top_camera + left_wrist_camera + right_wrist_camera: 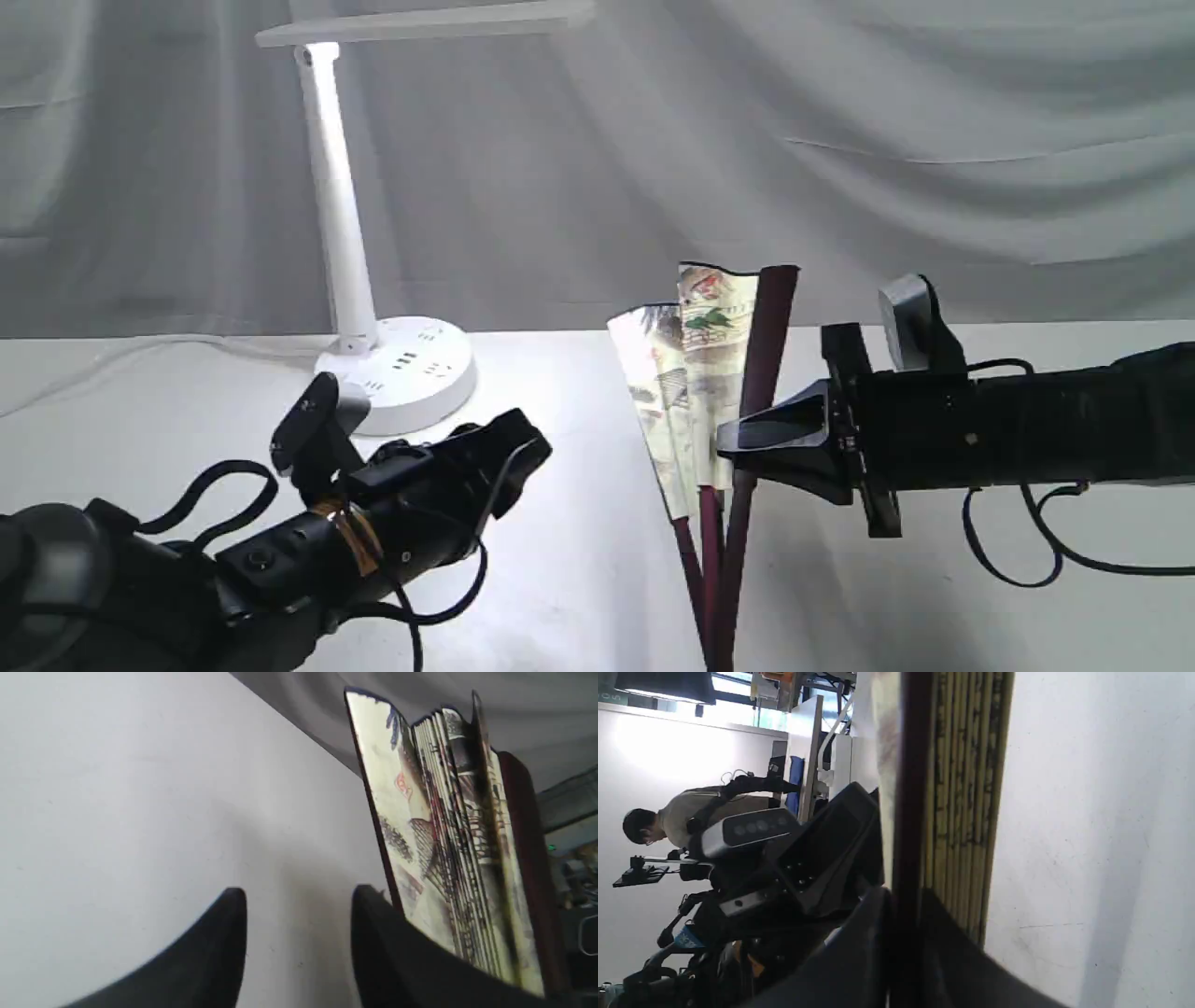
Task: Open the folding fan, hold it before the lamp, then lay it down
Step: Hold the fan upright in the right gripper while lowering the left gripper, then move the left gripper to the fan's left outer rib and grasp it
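The folding fan (695, 373) stands upright and only partly spread, its cream painted pleats fanning left of a dark maroon outer rib. My right gripper (738, 434) comes in from the right and is shut on that rib; the right wrist view shows the rib (906, 812) pinched between the gripper's (906, 914) jaws. My left gripper (527, 446) hovers low to the left, open and holding nothing. Its wrist view shows the gripper (299, 900) with bare table between the fingers and the fan (444, 835) just beyond one of them. The lamp (341, 215) stands at the back left.
The white table (579, 560) runs to a grey draped cloth (840, 140) behind. The lamp's round base (411, 373) sits just beyond my left arm. Loose black cables hang under both arms. A person (668, 816) and equipment show in the background of the right wrist view.
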Robot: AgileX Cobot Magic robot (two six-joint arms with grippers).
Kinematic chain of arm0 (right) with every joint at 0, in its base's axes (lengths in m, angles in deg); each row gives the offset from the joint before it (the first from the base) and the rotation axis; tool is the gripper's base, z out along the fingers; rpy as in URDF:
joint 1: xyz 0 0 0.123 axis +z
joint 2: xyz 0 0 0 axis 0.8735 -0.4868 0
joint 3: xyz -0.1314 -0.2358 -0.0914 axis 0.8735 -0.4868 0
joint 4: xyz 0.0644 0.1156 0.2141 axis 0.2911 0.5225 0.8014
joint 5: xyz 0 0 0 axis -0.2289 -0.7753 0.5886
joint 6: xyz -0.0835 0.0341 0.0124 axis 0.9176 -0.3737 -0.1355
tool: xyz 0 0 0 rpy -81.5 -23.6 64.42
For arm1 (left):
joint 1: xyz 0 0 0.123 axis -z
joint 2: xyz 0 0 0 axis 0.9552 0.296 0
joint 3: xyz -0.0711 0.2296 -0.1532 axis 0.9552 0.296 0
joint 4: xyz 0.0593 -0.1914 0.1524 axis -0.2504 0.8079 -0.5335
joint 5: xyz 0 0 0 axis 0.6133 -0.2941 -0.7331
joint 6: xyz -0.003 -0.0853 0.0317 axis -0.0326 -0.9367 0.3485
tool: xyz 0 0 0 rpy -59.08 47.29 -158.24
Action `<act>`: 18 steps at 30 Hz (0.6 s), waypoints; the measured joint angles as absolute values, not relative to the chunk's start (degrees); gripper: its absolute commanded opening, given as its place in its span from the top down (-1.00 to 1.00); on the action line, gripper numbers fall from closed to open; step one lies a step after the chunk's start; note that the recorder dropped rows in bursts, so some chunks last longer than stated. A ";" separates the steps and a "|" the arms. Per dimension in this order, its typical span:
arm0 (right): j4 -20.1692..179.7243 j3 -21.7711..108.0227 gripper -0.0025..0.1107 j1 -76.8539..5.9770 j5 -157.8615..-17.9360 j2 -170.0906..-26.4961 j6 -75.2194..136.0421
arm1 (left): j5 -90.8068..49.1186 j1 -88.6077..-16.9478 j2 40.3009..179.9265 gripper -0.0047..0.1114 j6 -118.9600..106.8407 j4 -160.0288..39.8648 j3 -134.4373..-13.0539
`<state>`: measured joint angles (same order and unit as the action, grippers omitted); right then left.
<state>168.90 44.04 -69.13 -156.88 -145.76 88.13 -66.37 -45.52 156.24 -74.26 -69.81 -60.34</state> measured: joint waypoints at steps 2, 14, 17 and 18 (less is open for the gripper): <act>168.90 44.04 0.96 -69.13 -156.88 -145.76 88.13 | -67.00 -46.87 157.60 0.16 -81.96 -75.89 -62.26; 168.90 44.04 0.96 -69.13 -156.88 -145.76 88.13 | -78.16 -49.44 167.44 -0.01 -107.47 -90.33 -71.31; 168.79 44.04 0.96 -69.13 -156.88 -145.76 88.13 | -79.38 -49.44 169.17 -0.01 -109.72 -90.62 -72.84; 168.79 44.04 0.96 -69.13 -156.88 -145.76 88.13 | -80.33 -49.44 169.63 -0.01 -109.96 -90.62 -73.49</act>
<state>168.79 44.04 -69.13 -156.88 -145.76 88.13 -80.33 -49.44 169.63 -109.96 -90.62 -73.49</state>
